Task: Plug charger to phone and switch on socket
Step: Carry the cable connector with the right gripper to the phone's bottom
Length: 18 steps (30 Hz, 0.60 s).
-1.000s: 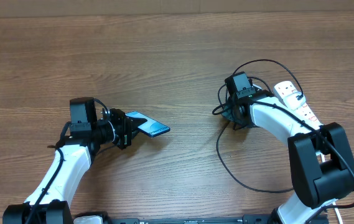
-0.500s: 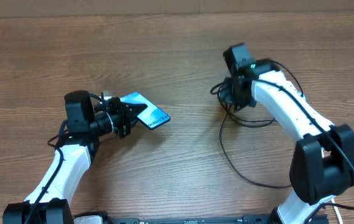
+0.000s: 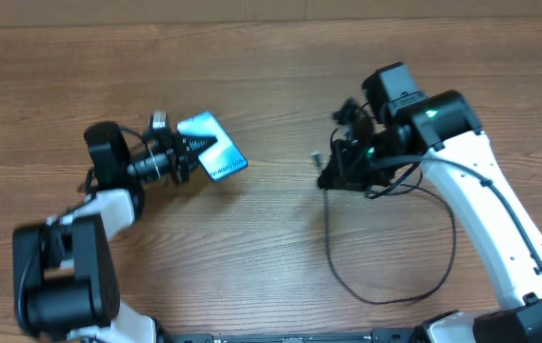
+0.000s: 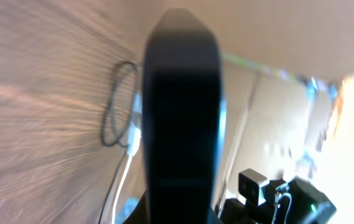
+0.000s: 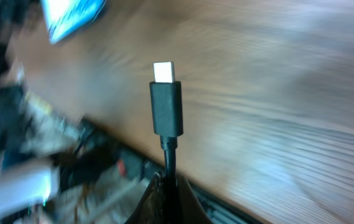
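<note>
The step in hand is bringing the charger and the phone together. Nothing is plugged into the phone yet.

From above, the left hand (image 3: 187,159) is clamped on the phone (image 3: 213,157) and holds it up off the table (image 3: 271,76), at about 9 o'clock from the middle. The right hand (image 3: 332,173) is at about 3 o'clock, well apart from the phone. It is clamped on the charger (image 5: 166,112) just behind the tip. The rest of the wire hangs down and makes a big loop on the table toward 5 o'clock.

I think the next move is to line the tip up with the little hole in the end of the phone and push it straight in. That needs care, because both things are in the air and the hole is tiny. The socket has to be switched on after that.

Only the right wrist view shows the tip up close: it points to 12 o'clock, with its silver end bare. The left wrist view shows the phone as a dark bar, seen from its thin edge. It also shows a blurry white thing (image 4: 133,134) at 9 o'clock; I cannot tell if that is the socket. The socket does not show from above.
</note>
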Tool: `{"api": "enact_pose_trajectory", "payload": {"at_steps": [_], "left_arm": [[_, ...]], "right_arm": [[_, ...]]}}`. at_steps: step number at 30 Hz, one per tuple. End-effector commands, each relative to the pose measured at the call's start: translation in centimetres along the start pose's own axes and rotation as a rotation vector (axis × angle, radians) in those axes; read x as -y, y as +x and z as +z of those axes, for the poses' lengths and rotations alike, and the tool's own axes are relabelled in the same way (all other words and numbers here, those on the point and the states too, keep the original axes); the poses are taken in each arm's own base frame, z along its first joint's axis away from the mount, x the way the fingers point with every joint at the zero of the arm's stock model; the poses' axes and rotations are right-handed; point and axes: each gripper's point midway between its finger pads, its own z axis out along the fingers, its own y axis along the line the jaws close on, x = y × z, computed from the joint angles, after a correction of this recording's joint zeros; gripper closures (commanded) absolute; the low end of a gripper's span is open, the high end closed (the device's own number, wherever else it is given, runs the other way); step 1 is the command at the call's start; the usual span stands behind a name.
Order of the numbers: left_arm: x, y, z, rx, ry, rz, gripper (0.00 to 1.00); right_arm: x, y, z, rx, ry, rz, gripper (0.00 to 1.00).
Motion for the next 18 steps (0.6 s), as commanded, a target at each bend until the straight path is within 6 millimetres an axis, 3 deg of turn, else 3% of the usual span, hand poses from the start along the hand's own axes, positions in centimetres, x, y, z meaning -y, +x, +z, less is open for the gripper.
{"api": "enact_pose_trajectory", "payload": {"at_steps": [1, 6, 10, 14, 18], "left_arm": [[3.1, 0.5, 0.3, -0.211, 0.064, 0.088, 0.96], [4.8, -0.5, 0.6, -0.23, 0.076, 0.14, 0.96], [5.1, -0.2, 1.1, -0.241, 0.079, 0.166, 0.96], [5.0, 0.1, 2.3, -0.239, 0.07, 0.153, 0.96], [5.0, 0.7, 3.6, -0.242, 0.061, 0.149, 0.96]], "right_arm": [[-3.4, 2.7, 2.2, -0.107, -0.141, -0.136, 0.96], [-5.1, 3.3, 5.1, -0.131, -0.218, -0.144, 0.96], [-5.5, 2.1, 6.7, -0.074, -0.204, -0.152, 0.96], [-4.8, -0.2, 7.9, 0.054, -0.058, -0.147, 0.96], [-5.5, -0.5, 8.5, 0.089, -0.037, -0.191, 0.96]]}}
